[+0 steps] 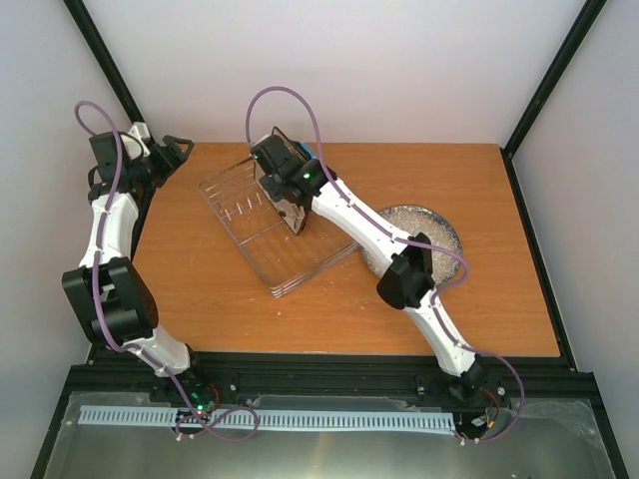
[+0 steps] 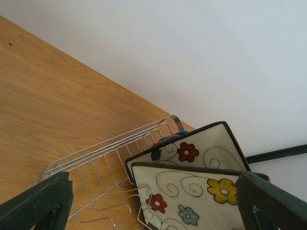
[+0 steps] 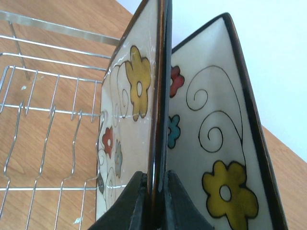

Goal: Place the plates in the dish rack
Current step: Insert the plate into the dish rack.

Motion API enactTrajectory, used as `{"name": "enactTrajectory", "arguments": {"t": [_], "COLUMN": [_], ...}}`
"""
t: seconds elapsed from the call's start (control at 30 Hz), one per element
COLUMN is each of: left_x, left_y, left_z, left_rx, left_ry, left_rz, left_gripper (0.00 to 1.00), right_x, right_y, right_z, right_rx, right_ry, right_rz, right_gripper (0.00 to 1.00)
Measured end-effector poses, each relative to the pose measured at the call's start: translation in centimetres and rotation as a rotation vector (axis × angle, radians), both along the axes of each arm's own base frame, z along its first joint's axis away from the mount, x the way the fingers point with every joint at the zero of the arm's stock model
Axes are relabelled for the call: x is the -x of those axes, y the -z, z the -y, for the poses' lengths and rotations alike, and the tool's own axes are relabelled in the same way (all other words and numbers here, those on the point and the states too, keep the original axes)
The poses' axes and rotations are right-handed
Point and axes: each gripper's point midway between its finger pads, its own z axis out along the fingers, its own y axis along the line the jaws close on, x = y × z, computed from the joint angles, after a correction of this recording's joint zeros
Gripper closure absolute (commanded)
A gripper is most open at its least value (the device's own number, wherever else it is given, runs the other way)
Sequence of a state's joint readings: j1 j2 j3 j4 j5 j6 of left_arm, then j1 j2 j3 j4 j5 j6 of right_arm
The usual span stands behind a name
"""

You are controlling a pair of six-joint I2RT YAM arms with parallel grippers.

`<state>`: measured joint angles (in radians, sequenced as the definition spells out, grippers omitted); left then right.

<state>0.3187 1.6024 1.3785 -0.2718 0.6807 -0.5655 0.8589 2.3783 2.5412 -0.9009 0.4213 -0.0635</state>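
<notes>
Loading in progress: a square flowered plate (image 3: 129, 120), clamped at its rim by the right jaws, is held upright in the dish rack (image 1: 235, 195) by the worktop's (image 1: 200, 299) far edge, beside a second such plate (image 3: 216, 124). Release is called for next; left jaws are spread wide, empty.

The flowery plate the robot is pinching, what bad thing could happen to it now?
1. The right gripper pinches only the thin rim of the flowery plate, so it might slip and bang into the wire rack.
2. The second flowery plate is very close beside it, so the two could knock together and chip.
</notes>
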Motion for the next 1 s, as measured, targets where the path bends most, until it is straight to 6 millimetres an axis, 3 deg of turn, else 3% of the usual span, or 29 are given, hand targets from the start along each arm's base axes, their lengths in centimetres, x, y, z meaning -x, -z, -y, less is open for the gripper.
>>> {"name": "enactTrajectory", "arguments": {"t": [0.3,1.0], "left_x": [0.2,0.2], "left_y": [0.3,0.6], "left_z": [0.0,-0.3], "left_rx": [-0.001,-0.014], "left_ry": [0.001,-0.018], "left_rz": [-0.015,-0.033], "left_gripper": [0.06,0.07], "right_x": [-1.5,-3.6], "right_y": [-0.2,-0.1], "right_z": [-1.2,-1.4], "right_rx": [-0.031,-0.082], "right_ry": [-0.008,-0.030], "right_rz": [0.064,0.088], "right_gripper": [0.97,0.97]}}
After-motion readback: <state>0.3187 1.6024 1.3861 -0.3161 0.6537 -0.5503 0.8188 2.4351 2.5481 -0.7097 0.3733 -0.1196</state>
